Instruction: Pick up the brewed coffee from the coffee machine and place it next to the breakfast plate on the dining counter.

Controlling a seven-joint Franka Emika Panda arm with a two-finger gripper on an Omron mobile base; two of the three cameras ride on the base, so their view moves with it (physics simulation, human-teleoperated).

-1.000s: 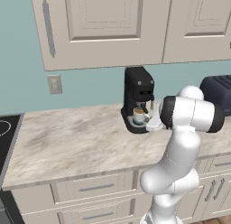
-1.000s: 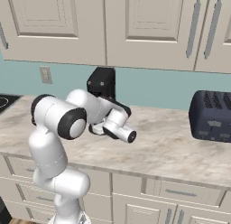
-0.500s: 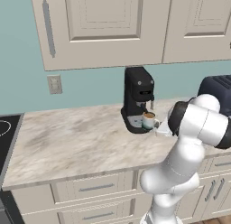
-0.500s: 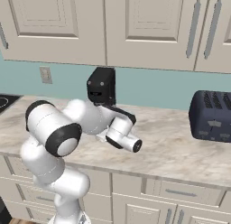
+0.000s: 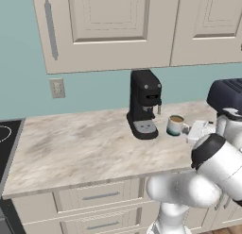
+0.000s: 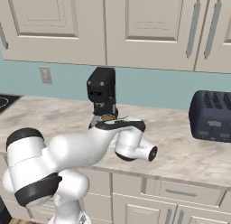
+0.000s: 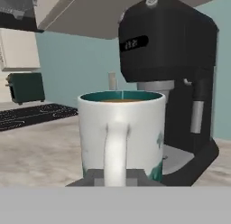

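One claw: the white two-finger gripper (image 5: 193, 130) sits at the mug's handle side, level with the cup; the hand view shows the handle centred between its tips, so I judge it closed on the handle, holding the mug.
Mug position: the small white mug with a teal-green base band (image 5: 176, 125) is off the drip base, just right of the compact black boxy coffee machine (image 5: 144, 104), low over the beige marbled countertop (image 5: 75, 148); whether it touches the surface I cannot tell.
Mug contents: brown coffee, filled close to the rim (image 7: 122, 97).
Spill risk: with the level that high, any roll of the wrist or a quick swing would likely slop coffee over the lip.
Grip risk: a hold on the thin handle (image 7: 115, 151) alone may let the cup pivot and tip.
Collision risk: the dark blue toaster (image 6: 212, 115) stands to the right; a wide swing that way could clip it.
Machine: its round drip base (image 5: 143, 129) stands empty.
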